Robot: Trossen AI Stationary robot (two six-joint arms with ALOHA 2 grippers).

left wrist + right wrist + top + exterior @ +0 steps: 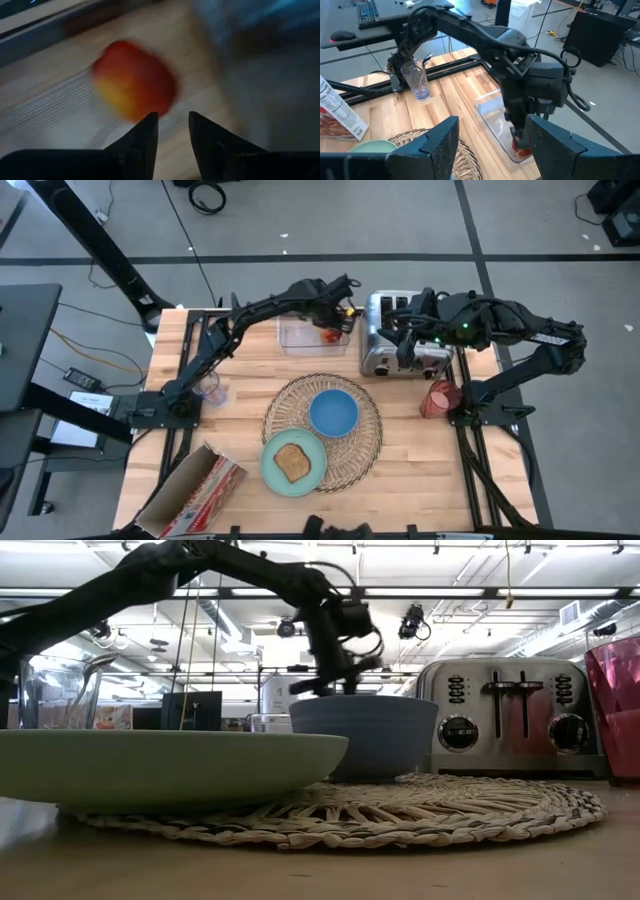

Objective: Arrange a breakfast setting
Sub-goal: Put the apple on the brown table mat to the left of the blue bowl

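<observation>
A red apple (132,80) lies on the floor of a clear plastic bin (305,335) at the table's far middle; it also shows in the right wrist view (522,150). My left gripper (172,120) hangs just above it, pointing down, fingers a narrow gap apart and empty. My right gripper (492,135) is partly open and empty above the chrome toaster (400,340). A blue bowl (333,412) sits on the round wicker placemat (365,450). A toast slice (293,463) lies on the mint-green plate (272,475), which overlaps the mat's near left edge. A pink cup (438,398) stands to the mat's right.
A clear glass (208,388) with a utensil standing in it is at the table's left, by the left arm's base. A printed box (190,492) lies at the near left corner. The toaster stands right beside the bin.
</observation>
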